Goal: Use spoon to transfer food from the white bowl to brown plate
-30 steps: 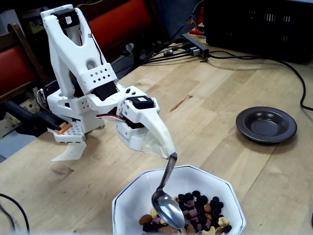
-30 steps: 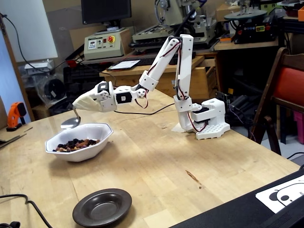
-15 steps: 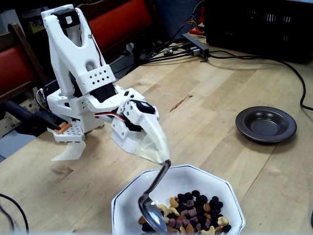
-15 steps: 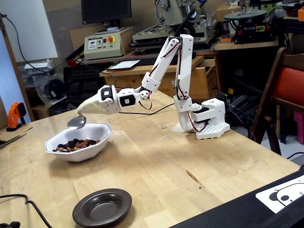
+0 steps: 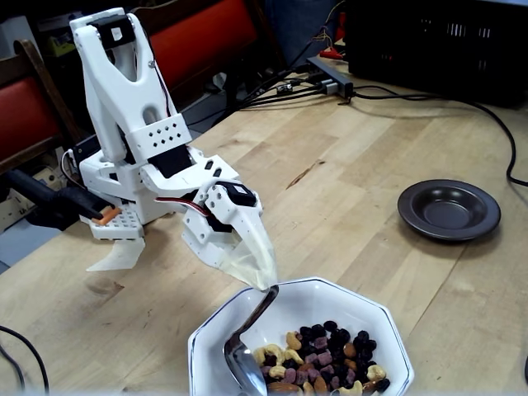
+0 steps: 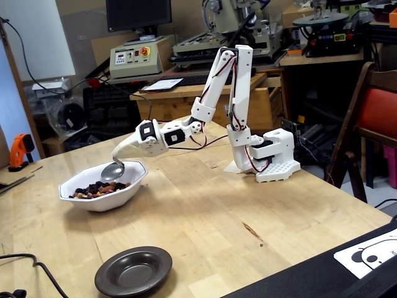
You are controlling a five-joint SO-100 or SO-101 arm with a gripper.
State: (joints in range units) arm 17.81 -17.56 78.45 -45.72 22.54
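Change: since the frame a second back, your arm had dropped and pulled in toward its base, and the spoon (image 5: 245,356) had gone from hanging above the nuts to dipping inside the bowl (image 5: 216,330).
Claw: your claw (image 5: 266,282) was closed on the spoon's handle, its tip wrapped in a pale covering, just over the bowl's far rim in a fixed view.
Spoon: the handle ran down from the claw and the scoop end rested at the left edge of the food (image 5: 323,367) in a fixed view; in a fixed view from farther off it hung just inside the bowl's far rim.
Food: the almonds, cashews, raisins and pinkish cubes were all lying in the near half of the bowl.
Bowl: it sat at the near edge in a fixed view and toward the left of the table in a fixed view (image 6: 93,199).
Plate: the dark plate (image 5: 450,209) was lying bare, well apart from the bowl to the right, and nearer the camera in a fixed view (image 6: 133,270).
Surface: you worked on a light wood table (image 5: 355,157), with black cables (image 5: 429,95) trailing across its far side.
Room: a workshop, with a red-seated chair (image 6: 373,112), a monitor (image 6: 138,13) and bench machines behind.
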